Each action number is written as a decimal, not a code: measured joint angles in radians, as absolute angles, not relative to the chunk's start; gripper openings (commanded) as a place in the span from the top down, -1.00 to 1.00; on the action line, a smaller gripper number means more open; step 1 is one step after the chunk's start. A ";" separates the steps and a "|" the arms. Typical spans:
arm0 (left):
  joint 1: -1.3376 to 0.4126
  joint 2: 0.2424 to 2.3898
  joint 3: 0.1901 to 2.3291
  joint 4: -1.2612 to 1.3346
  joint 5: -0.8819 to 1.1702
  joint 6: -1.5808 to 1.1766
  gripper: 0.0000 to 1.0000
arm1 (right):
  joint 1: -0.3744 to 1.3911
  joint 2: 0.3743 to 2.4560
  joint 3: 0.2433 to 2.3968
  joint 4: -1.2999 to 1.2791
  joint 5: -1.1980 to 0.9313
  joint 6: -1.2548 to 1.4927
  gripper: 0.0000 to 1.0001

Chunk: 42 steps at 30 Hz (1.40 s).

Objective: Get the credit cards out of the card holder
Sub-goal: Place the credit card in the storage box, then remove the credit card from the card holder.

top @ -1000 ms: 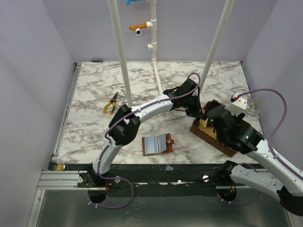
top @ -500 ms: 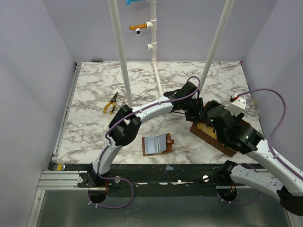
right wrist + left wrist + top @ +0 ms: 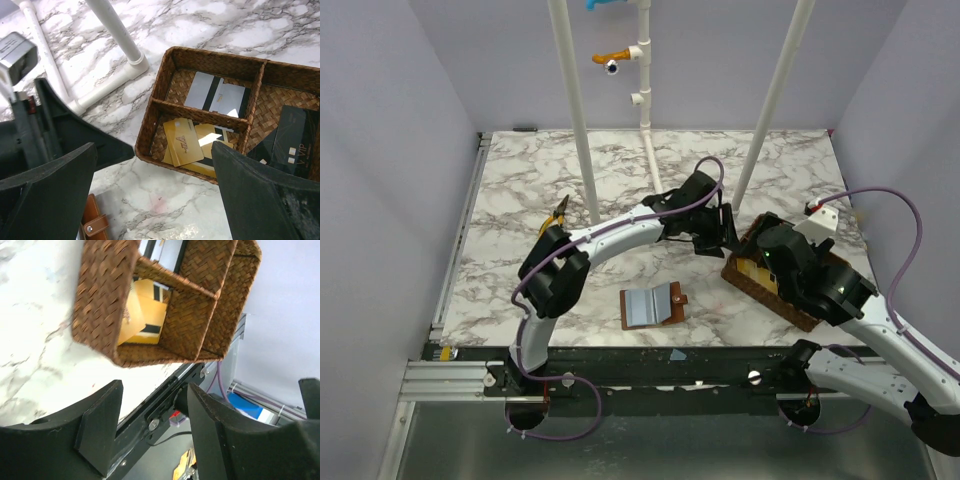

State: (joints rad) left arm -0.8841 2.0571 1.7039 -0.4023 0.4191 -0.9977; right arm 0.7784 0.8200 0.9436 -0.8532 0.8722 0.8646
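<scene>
With credit cards (image 3: 187, 142) lying in the woven basket's (image 3: 215, 54) compartments and the card holder (image 3: 653, 305) open near the table's (image 3: 520, 200) front edge, the left gripper (image 3: 155, 387) and right gripper (image 3: 154, 146) both gape empty, so any card left probably needs a low, edge-on pinch.

1. The left gripper (image 3: 718, 238) pulls back from the left corner of the woven basket (image 3: 790, 305). Half a second ago it overlapped the rim; now it sits just beside it, further left.
2. The left arm's elbow (image 3: 555, 280) swings left and toward the near edge of the table, so the whole arm folds into a sharper bend.
3. The arm now crosses over the pliers (image 3: 558, 208), hiding part of them, where before they lay fully in sight.
4. The yellow credit card (image 3: 752, 270) shows lower and smaller in the basket's left compartment than a second ago.
</scene>
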 measured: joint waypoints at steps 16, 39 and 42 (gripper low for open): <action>-0.805 1.653 1.252 -0.411 0.303 -0.937 -0.15 | 0.778 0.966 0.962 -0.818 0.679 0.859 -1.00; -0.691 1.209 0.722 -0.545 0.142 -0.966 -0.09 | 1.123 1.340 0.998 -0.678 0.432 0.929 -0.89; -0.665 1.157 0.657 -0.511 0.140 -0.977 0.00 | 1.184 1.398 1.005 -0.662 0.433 0.958 -0.76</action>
State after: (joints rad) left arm -0.6651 1.1572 0.6571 -0.5106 0.1398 -0.9768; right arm 1.1843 1.3979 1.0054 -0.6624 0.4328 0.9585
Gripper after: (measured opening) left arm 0.542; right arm 0.934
